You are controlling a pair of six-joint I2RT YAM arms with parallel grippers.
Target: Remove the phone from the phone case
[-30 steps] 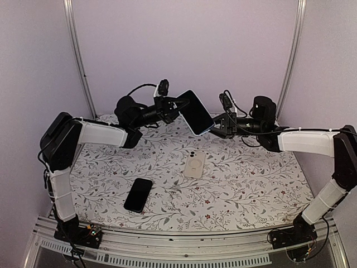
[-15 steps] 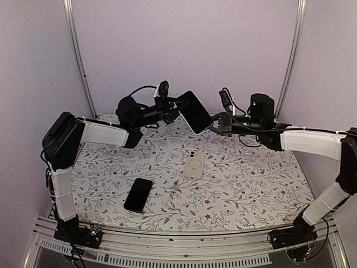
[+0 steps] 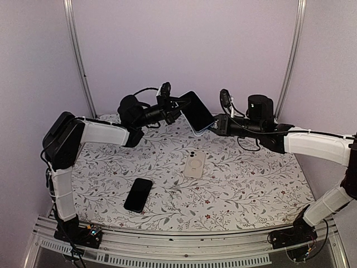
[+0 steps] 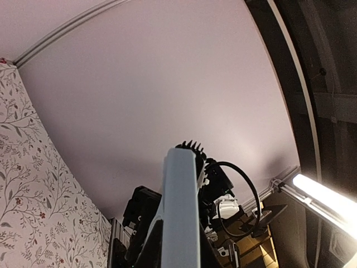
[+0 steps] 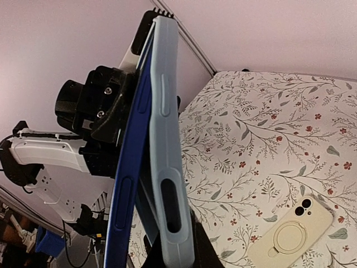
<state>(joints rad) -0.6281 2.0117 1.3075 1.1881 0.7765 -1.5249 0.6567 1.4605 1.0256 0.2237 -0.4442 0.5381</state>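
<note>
A dark blue phone [image 3: 196, 110] in a light blue case is held in the air over the back of the table, between both grippers. My left gripper [image 3: 177, 106] is shut on its upper left end. My right gripper [image 3: 212, 127] is shut on its lower right end. In the right wrist view the light blue case [image 5: 167, 167] sits in my right gripper [image 5: 173, 254], and the phone's [image 5: 129, 190] near end stands apart from the case by a narrow gap. The left wrist view shows the case's edge [image 4: 181, 218] in my left gripper [image 4: 178, 259].
A cream phone case with a ring [image 3: 194, 164] lies flat at the middle of the floral cloth; it also shows in the right wrist view [image 5: 293, 234]. A black phone [image 3: 138, 194] lies nearer the front left. Purple walls and two metal rails stand behind.
My right gripper has closed on the phone's lower end. The cased phone has stayed at about the same height. The left gripper has kept its hold.
</note>
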